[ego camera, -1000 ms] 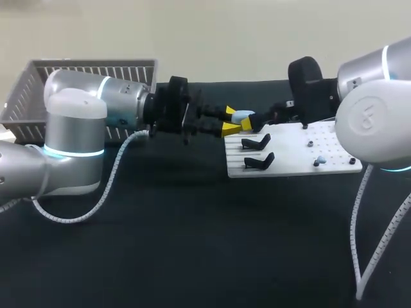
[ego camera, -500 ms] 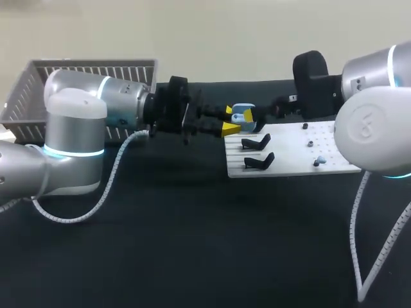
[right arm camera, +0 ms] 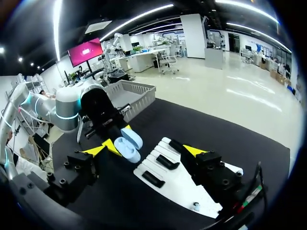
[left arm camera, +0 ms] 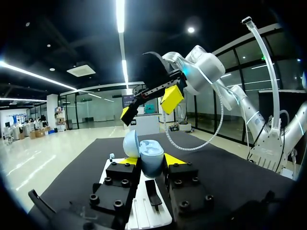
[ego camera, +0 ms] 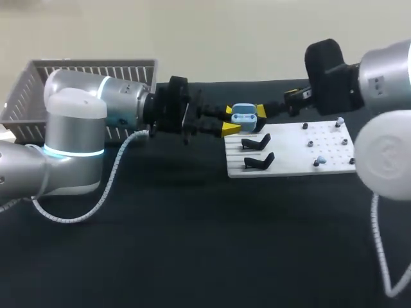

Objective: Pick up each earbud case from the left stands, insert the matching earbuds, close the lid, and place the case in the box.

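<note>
Roughly midway on this one, I'd say. Left pincer (ego camera: 232, 120) is clamped on the light blue case (ego camera: 247, 116), lid open, over the white board's (ego camera: 289, 154) far left corner. Right pincer (left arm camera: 149, 106) hangs spread and empty beside it. An earbud (ego camera: 319, 160) sits on the board, so inserting, closing and dropping it in the far-left basket (ego camera: 96, 70) remain.

the right claw (left arm camera: 149, 106) has drawn back from the earbud case (ego camera: 247, 117), leaving its lid open.

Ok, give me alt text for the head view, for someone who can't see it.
Left gripper holds an open light-blue earbud case above the black table, beside a white board with three black stands; a grey basket sits behind.
</note>
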